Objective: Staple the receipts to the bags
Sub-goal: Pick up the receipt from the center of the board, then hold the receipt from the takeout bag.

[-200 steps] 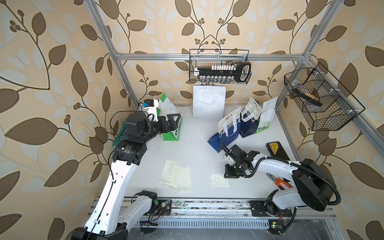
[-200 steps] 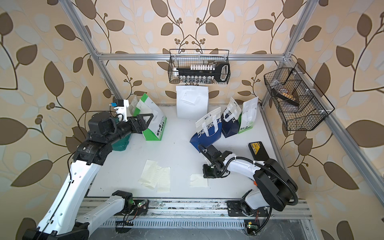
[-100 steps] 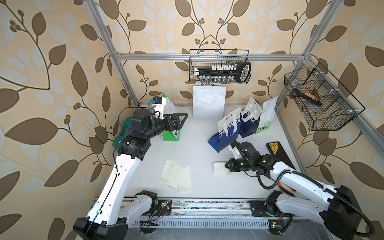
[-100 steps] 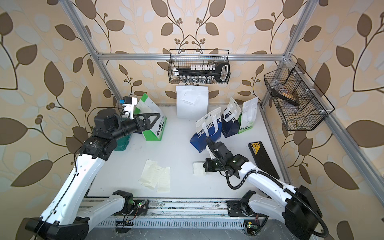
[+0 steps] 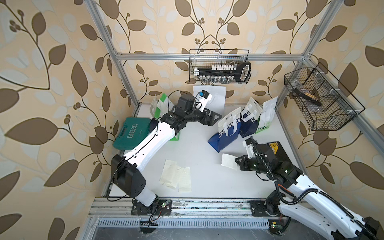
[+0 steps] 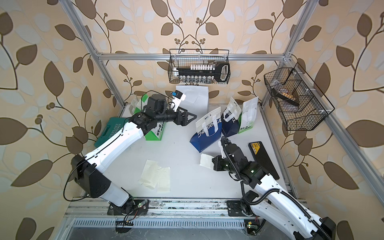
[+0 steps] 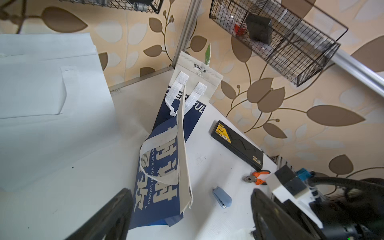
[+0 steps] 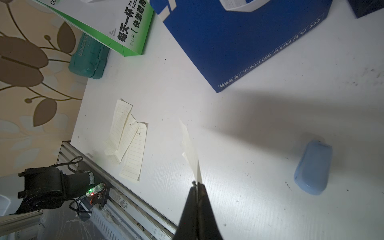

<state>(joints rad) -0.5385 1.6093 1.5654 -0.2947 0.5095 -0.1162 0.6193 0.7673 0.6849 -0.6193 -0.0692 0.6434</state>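
**A:** Where is the held receipt (image 5: 228, 163) found?

**B:** It is pinched by one edge in the right hand (image 8: 197, 184), whose jaws are pressed tight on it. In both top views it is seen at about 4 o'clock on the worktop (image 5: 199, 149). In the right wrist view it is seen edge-on, not lying flat.

**A:** And the other slips?

**B:** Several loose receipts (image 5: 176, 176) are spread flat and overlapping at about 7 to 8 o'clock, well apart from both hands.

**A:** How are the bags placed?

**B:** A blue bag (image 5: 226, 133), a navy bag (image 5: 248, 120) and a green-and-white bag (image 5: 267, 118) are stood in a row from 1 to 2 o'clock. The blue one is nearest the held receipt. A white bag (image 5: 216, 97) is leaned on the back wall at 12 o'clock. More green bags (image 6: 156, 134) are partly hidden by the left arm at 10 o'clock.

**A:** And the left hand (image 5: 214, 118)?

**B:** Its jaws are spread wide and nothing is gripped. It is held near the top of the blue bag, apart from it.

**A:** Anything else?

**B:** A light-blue stapler (image 8: 312, 167) is laid on the worktop near the right hand. A teal case (image 5: 131, 133) is set at 9 o'clock.
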